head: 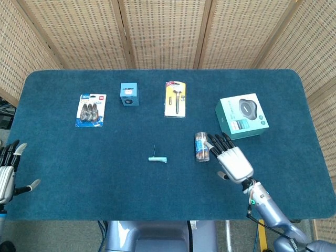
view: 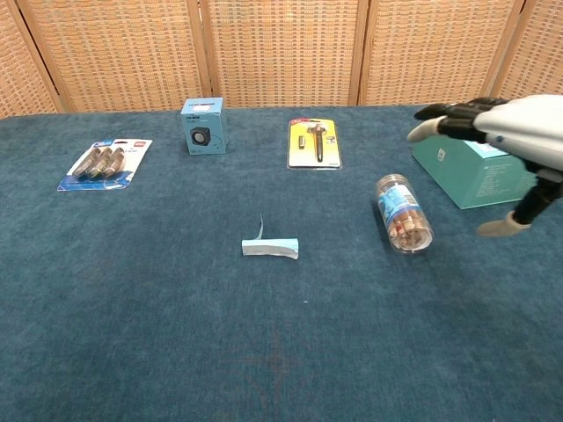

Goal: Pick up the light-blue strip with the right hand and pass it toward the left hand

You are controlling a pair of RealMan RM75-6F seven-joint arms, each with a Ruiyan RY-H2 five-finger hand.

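From my seat: strip (head: 157, 159) lies mid-table (head: 63, 199), nearer the front edge. Jar (head: 201, 146) on its side just right of it. My right hand (head: 231, 159) hangs just right of the jar, fingers reaching beside its far end, w/ the big box (head: 242, 116) behind it. Back row, left to right: blister pack (head: 91, 110), small box (head: 128, 94), carded tool (head: 175, 98), big box furthest right and a bit nearer me. Left hand (head: 6, 170) sits at the table's far left edge, well apart from everything. Screen (head: 168, 31) stands behind the table.
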